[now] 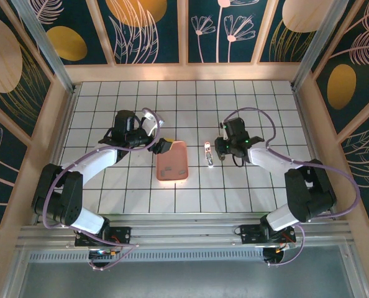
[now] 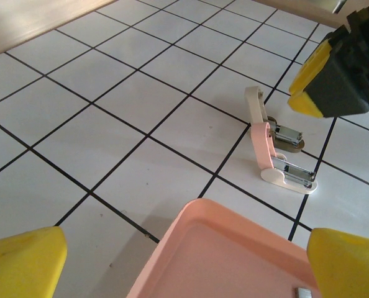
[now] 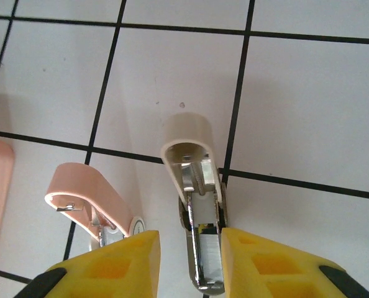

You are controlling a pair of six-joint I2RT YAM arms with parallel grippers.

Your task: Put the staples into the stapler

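The small plastic stapler point(image 3: 187, 133) is pale pink and cream-white, with silvery metal inside. The shallow rectangular plastic tray point(image 1: 172, 177) is salmon pink. The tiled tabletop point(image 1: 135, 99) is white with a black grid — the wall panels point(image 1: 153, 31) dark teal with gold discs and pale leaf outlines.

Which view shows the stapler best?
Right wrist: the stapler sits close up, hinged open, its silvery channel plain to see. Left wrist shows it whole from the side, smaller. In top external it is a tiny pale sliver.
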